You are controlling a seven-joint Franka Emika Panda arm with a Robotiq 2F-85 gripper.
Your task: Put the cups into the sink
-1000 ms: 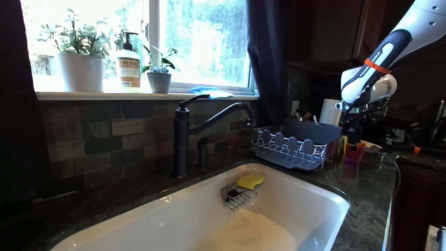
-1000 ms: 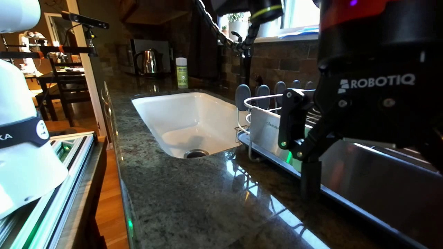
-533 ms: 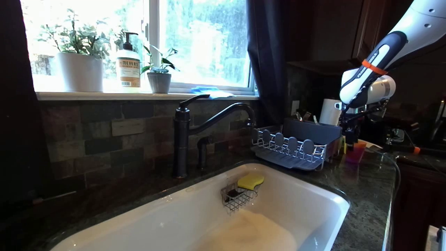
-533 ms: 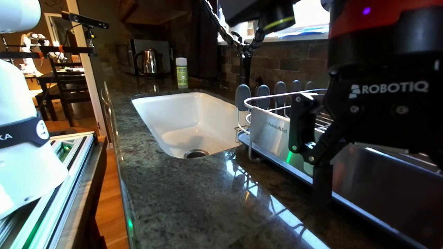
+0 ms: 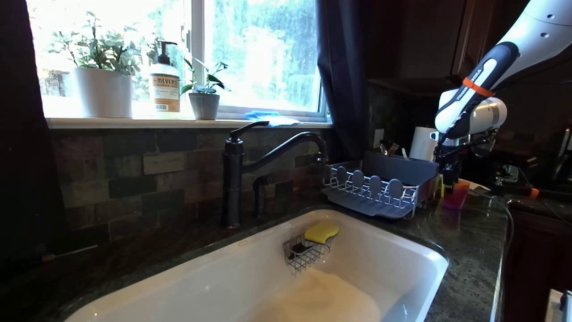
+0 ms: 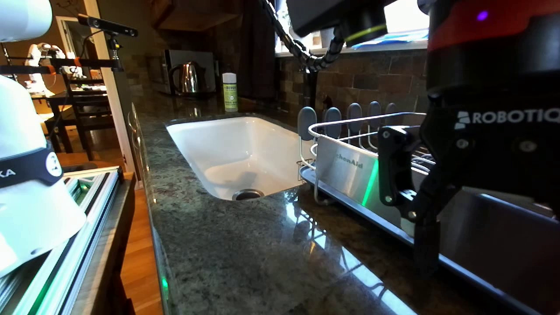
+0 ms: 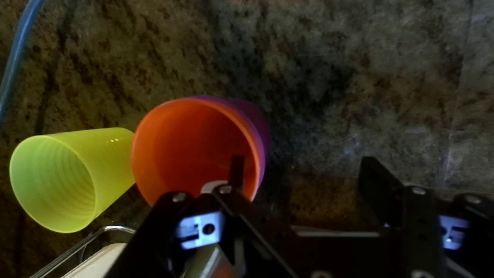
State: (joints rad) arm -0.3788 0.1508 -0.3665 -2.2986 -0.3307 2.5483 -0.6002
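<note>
Over the counter (image 5: 473,259), the arm (image 5: 489,67) slants down, claw (image 7: 302,170) spread.

"ROBOTIQ" (last letter clipped) stands on the black housing (image 6: 494,140) above the jaws. Just beside them, "chenAid" shows on the dish rack (image 6: 345,148); higher up, "FRANK" on the white arm (image 5: 491,67); well apart, "MEYER'S" on the pump bottle (image 5: 165,89) and "KA" on a dark band (image 6: 24,168).
</note>
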